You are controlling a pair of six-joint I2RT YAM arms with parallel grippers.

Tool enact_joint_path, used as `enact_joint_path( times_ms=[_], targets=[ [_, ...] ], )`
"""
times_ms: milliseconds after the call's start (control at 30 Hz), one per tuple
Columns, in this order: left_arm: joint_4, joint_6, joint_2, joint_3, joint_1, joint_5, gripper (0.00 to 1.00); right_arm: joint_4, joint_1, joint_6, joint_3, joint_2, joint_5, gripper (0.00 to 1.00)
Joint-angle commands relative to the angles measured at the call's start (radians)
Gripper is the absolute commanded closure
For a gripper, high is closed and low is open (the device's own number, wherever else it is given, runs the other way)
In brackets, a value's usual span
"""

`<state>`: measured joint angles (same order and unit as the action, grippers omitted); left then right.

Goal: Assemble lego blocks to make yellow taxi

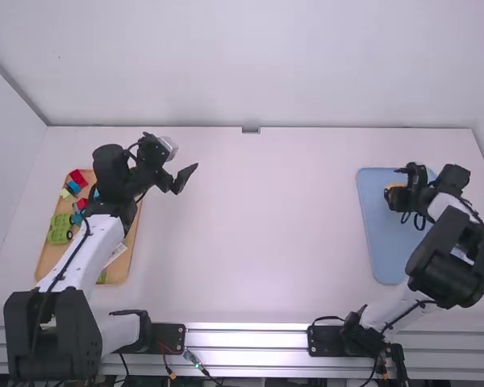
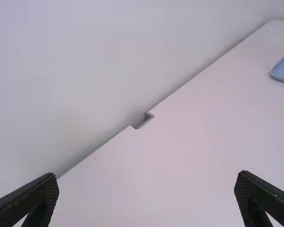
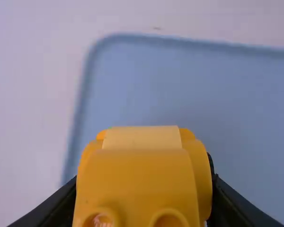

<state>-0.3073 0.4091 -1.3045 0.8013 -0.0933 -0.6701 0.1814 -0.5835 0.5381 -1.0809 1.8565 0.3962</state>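
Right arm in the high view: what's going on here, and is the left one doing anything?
The right hand grips a yellow-orange block piece over the far end of the blue tray; I can't tell whether the piece touches the tray. The left hand is open and holds nothing, out over the table. Red, blue and green blocks lie in the tan tray on the left.

A pale rear wall (image 1: 250, 64) borders the white table (image 1: 266, 226), with a side wall (image 1: 4, 169) at left. A notch (image 1: 251, 130) interrupts the table's far edge near its middle.
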Motion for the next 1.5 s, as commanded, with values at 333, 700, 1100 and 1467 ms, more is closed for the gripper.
enact_joint_path(
  times_ms=[333, 700, 1100, 1467],
  targets=[
    [-0.021, -0.267, -0.053, 0.012, 0.015, 0.182, 0.01, -0.071, 0.006, -0.206, 0.111, -0.018, -0.19, 0.01],
    [0.22, -0.282, -0.039, 0.128, 0.016, 0.265, 0.01, 0.28, 0.165, -0.332, -0.145, -0.092, -0.395, 0.01],
    [0.492, -0.098, 0.1, 0.33, 0.115, 0.268, 0.01, 0.568, 0.491, -0.328, -0.498, -0.258, -0.398, 0.01],
    [0.424, -0.11, 0.231, 0.35, 0.1, 0.281, 0.02, 0.6, 0.711, -0.046, -0.64, -0.342, -0.396, 0.02]
  ],
)
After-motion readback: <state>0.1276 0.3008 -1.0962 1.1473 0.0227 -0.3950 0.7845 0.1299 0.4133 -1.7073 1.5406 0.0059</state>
